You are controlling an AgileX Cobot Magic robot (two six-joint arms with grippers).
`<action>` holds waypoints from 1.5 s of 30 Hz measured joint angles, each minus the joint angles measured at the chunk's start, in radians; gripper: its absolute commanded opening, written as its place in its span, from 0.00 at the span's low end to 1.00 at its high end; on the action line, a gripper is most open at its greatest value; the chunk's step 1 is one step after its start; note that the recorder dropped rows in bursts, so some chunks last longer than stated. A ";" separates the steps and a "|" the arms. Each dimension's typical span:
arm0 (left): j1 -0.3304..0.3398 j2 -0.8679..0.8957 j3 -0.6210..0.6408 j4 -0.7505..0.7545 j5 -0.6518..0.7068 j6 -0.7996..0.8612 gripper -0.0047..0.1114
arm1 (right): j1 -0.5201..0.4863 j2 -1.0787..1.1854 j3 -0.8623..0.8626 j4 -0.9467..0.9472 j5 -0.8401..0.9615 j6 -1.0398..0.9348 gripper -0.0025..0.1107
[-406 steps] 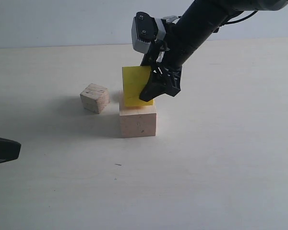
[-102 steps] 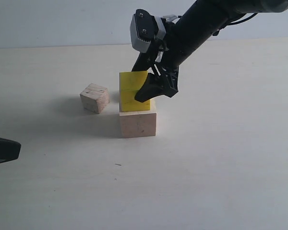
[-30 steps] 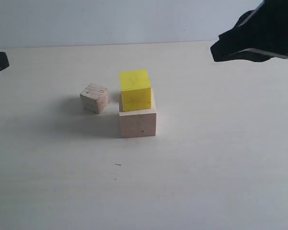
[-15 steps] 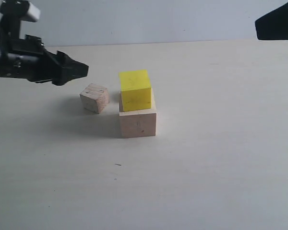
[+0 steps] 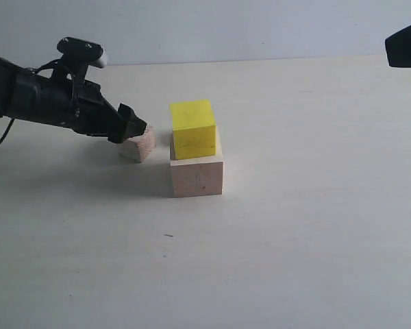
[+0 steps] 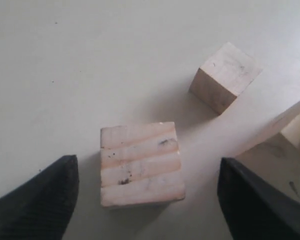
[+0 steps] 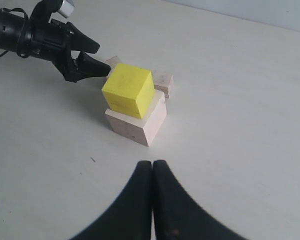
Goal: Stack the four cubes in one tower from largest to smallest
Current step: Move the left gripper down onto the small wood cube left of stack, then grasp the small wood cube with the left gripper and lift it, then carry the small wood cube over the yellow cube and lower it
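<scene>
A pale worktop (image 5: 294, 240) holds wooden cubes, seen from an exterior camera and two wrist cameras.

Near the middle, the pale largest cube (image 5: 196, 176) rests on the worktop. The yellow cube (image 5: 193, 129) sits on top of it, set toward its far left corner rather than centred.

At about 10 o'clock from this two-cube stack, close by but not touching it, lies a small wooden cube (image 5: 140, 144).

The left end effector (image 5: 130, 127) reaches in low from 9 o'clock, and its tip overlaps this small cube in the exterior view. The left wrist view shows it released: its two dark fingers (image 6: 37, 200) are spread wide on either side of the small cube, with a clear gap on each side.

A second small wooden cube (image 6: 225, 76) lies beyond the first, just beside the stack. The exterior view hides it behind the stack.

The right end effector (image 5: 405, 51) is only a dark shape at 2 o'clock, at the edge of the exterior view, well apart from the cubes. Its wrist view shows its fingers pressed together on nothing.
</scene>
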 measured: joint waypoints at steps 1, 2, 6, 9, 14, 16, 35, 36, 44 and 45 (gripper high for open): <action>-0.001 0.012 -0.005 0.000 0.000 0.002 0.68 | 0.000 0.000 0.000 -0.002 0.000 0.000 0.02; -0.002 0.022 -0.010 0.001 0.002 0.002 0.68 | 0.000 0.000 0.000 -0.004 0.001 0.000 0.02; -0.013 0.061 -0.037 0.002 0.015 0.004 0.68 | 0.000 0.000 0.000 -0.023 0.002 0.000 0.02; -0.021 0.083 -0.057 0.002 0.016 0.012 0.68 | 0.000 0.000 0.000 -0.025 0.002 0.002 0.02; -0.025 0.120 -0.073 0.002 -0.001 0.019 0.68 | 0.000 0.000 0.000 -0.030 0.004 0.002 0.02; -0.025 0.134 -0.073 0.002 -0.017 0.019 0.68 | 0.000 0.000 0.000 -0.030 0.004 0.008 0.02; -0.022 -0.123 -0.073 0.204 0.023 -0.098 0.04 | 0.000 0.000 0.000 -0.080 0.035 0.021 0.02; -0.019 -0.165 -0.073 0.248 0.055 -0.122 0.04 | 0.000 0.000 0.000 -0.082 0.037 0.021 0.02; 0.036 -0.385 -0.126 0.539 0.422 -0.264 0.04 | 0.000 0.000 0.000 -0.091 0.038 0.021 0.02; 0.038 -0.391 -0.150 0.554 0.470 -0.277 0.04 | 0.000 0.000 0.000 -0.091 0.038 0.021 0.02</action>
